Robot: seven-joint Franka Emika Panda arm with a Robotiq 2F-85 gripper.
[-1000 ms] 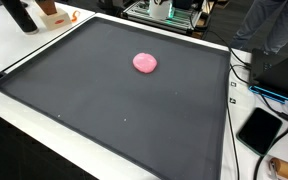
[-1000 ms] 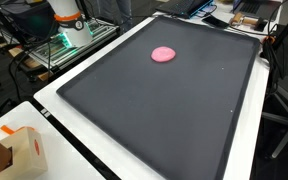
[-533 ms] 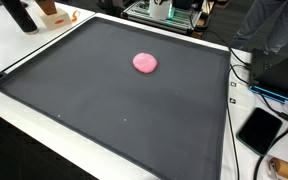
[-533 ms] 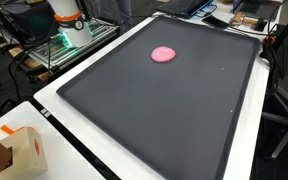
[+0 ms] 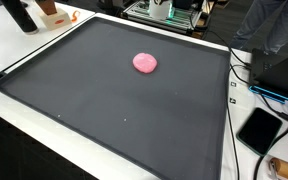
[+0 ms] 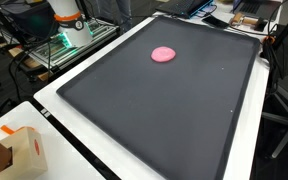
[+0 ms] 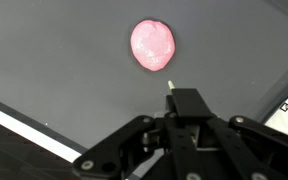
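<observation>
Blob (image 5: 145,62), pink and flattish, lies on the black mat (image 5: 104,110) that covers the desk (image 6: 54,100), nearer the mat's edge by the robot base (image 6: 68,18) and well clear of its corners. In the wrist view the claw (image 7: 184,98) hangs just short of the blob, its fingers pressed together, holding something thin.

Pink flattened lump (image 7: 152,45): upper centre of frame, lying on dark mat (image 7: 54,50).
Gripper (image 7: 174,92): black, entering from bottom edge, fingers met at centre; tip just below the lump, not touching.
White border (image 7: 24,127): diagonal strip, lower left.
</observation>
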